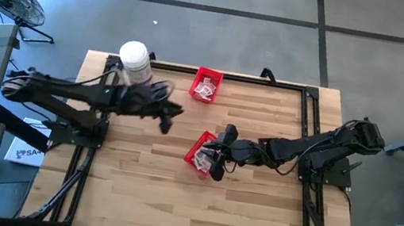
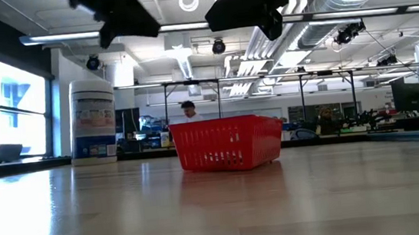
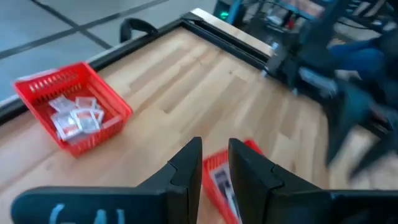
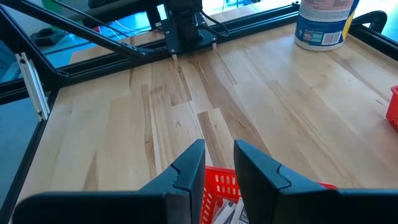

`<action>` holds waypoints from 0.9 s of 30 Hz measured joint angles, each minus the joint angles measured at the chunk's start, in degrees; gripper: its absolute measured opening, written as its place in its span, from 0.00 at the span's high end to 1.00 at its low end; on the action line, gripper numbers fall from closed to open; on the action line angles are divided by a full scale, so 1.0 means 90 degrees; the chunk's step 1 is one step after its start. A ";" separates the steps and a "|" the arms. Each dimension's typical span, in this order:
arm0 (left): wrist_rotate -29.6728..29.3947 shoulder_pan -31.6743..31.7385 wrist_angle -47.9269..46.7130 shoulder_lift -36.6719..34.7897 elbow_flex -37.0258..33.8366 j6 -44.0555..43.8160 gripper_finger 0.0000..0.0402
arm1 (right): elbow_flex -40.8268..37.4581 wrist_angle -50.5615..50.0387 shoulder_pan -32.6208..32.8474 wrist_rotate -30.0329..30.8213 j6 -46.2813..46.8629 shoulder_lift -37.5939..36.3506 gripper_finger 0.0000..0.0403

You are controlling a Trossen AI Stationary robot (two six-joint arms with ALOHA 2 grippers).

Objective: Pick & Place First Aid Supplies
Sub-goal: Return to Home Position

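so left claw [image 3: 214,144] and right claw [image 4: 218,146] were barely parted, empty; right hung over nearer red basket [image 1: 191,155], low retreat might've snagged it.

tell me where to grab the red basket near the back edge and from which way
Take the far red basket by its top rim, coming straight down with one finger inside a wall and one outside. It stands upright, open-topped, with thin mesh walls, and the packets lie low on its floor, so the rim looks free.
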 joint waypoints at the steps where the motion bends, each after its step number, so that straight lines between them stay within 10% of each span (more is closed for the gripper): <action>1: 0.0000 -0.0068 0.0148 -0.0260 -0.0331 0.0014 0.81 | 0.0000 0.0000 0.0000 0.0000 0.0001 0.0000 0.81; 13: -0.0050 -0.0187 -0.0137 -0.3384 -0.2776 0.0181 0.81 | 0.0005 0.0631 -0.0049 0.0649 0.0300 -0.0003 0.81; 27: -0.0328 -0.0187 -0.0041 -0.5656 -0.4656 0.0270 0.81 | 0.0001 -0.1138 -0.0126 0.0713 -0.0901 -0.1086 0.81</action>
